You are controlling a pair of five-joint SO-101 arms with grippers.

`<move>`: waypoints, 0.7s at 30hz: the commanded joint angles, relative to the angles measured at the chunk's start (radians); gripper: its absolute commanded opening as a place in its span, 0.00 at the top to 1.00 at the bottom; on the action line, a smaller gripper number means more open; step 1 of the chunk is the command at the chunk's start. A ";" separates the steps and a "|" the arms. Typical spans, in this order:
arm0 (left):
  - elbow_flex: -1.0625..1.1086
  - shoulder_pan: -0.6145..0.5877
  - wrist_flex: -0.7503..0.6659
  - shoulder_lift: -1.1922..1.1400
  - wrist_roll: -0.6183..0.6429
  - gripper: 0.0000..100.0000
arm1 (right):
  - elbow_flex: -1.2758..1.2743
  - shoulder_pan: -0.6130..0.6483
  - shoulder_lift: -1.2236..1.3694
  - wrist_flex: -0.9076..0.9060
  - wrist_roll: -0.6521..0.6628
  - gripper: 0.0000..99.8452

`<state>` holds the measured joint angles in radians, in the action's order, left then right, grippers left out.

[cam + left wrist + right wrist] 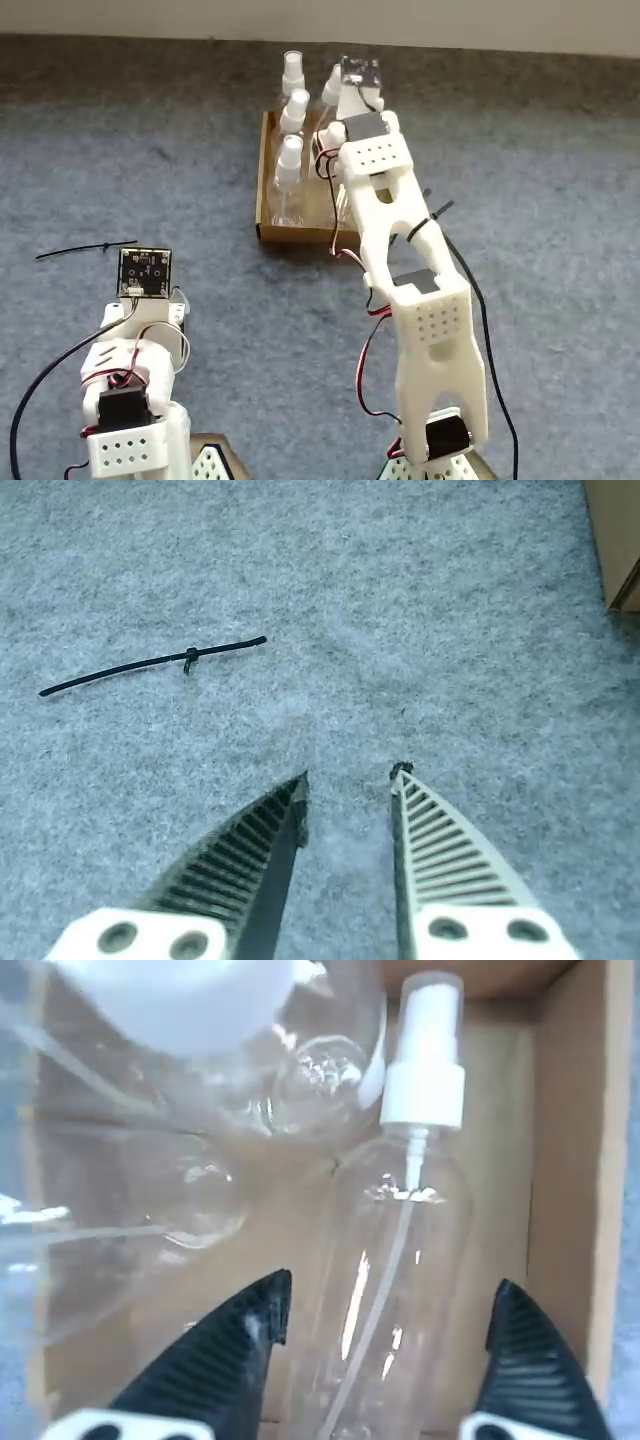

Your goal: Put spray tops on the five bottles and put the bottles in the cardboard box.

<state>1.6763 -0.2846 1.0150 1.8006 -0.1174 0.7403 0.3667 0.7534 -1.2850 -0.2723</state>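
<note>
The cardboard box [265, 205] stands at the back of the carpet and holds several clear bottles with white spray tops [289, 165]. My right arm [375, 160] stretches over the box's right side. In the right wrist view my right gripper [390, 1288] is open, one finger on each side of a capped bottle [400, 1230] lying near the box wall [560, 1160], without pressing on it. More bottles [200, 1195] stand beside it. My left gripper [350, 777] hangs partly open over bare carpet with nothing between its fingers. The left arm [140, 340] sits at the front left.
A black cable tie [85, 250] lies on the carpet ahead of the left arm, also in the left wrist view as the cable tie [150, 663]. A corner of the box [615, 540] shows there. Grey carpet [150, 150] spreads left of the box.
</note>
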 commanded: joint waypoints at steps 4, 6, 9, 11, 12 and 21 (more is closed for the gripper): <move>0.019 -0.016 0.003 0.013 0.002 0.87 | 0.064 -0.004 0.013 -0.007 0.006 0.73; 0.019 -0.016 0.003 0.013 0.002 0.87 | 0.064 -0.012 0.018 -0.007 0.005 0.73; 0.019 -0.016 0.003 0.013 0.002 0.87 | 0.064 -0.033 0.018 -0.007 0.003 0.73; 0.019 -0.016 0.003 0.013 0.002 0.87 | 0.062 -0.048 0.018 -0.007 -0.012 0.73; 0.019 -0.016 0.003 0.013 0.002 0.87 | 0.059 -0.061 0.018 -0.007 -0.032 0.74; 0.019 -0.016 0.003 0.013 0.002 0.87 | 0.061 -0.088 0.018 -0.007 -0.066 0.80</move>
<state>1.6763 -0.2846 1.0150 1.8006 -0.1174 0.7403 0.2992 0.7917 -1.2850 -0.3261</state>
